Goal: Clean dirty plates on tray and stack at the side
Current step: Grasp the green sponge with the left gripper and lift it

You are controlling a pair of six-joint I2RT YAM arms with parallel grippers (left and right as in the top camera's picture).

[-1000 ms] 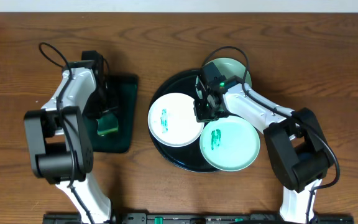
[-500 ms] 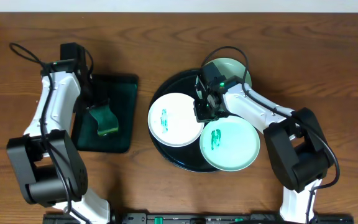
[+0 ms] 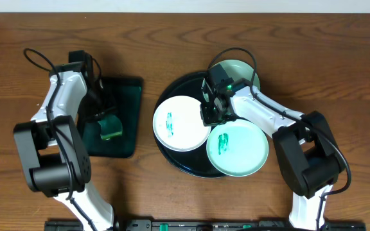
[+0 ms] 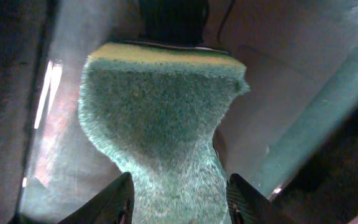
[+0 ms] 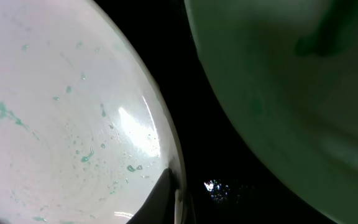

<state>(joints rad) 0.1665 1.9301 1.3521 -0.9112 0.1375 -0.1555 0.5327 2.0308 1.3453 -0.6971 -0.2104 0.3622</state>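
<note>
**A:** Overhead: black tray (image 3: pixel 184 86) sits right of centre on the tabletop (image 3: pixel 172 38), with all three plates on it. White plate (image 3: pixel 182 123) on its left side, front turquoise plate (image 3: pixel 237 149) near right, rims meeting. Both carry green smears (image 3: pixel 169 122). Rear turquoise plate (image 3: pixel 236 69) is at the far edge, partly hidden by the right arm (image 3: pixel 262 112).

**B:** Right tool (image 3: pixel 212 115)?

**A:** Closed, down at the white plate's right rim. Right wrist view shows one fingertip (image 5: pixel 166 193) against that rim. Can't tell if it pinches it.

**B:** Left?

**A:** Left tool (image 4: pixel 179 199) is over the green tray (image 3: pixel 124 96), which is left of the black tray and apart from it. It's clamped on the sponge (image 4: pixel 160 118), with the fingers (image 4: pixel 120 199) squeezing the green scrub face into a waist. Yellow layer at the far end.
</note>
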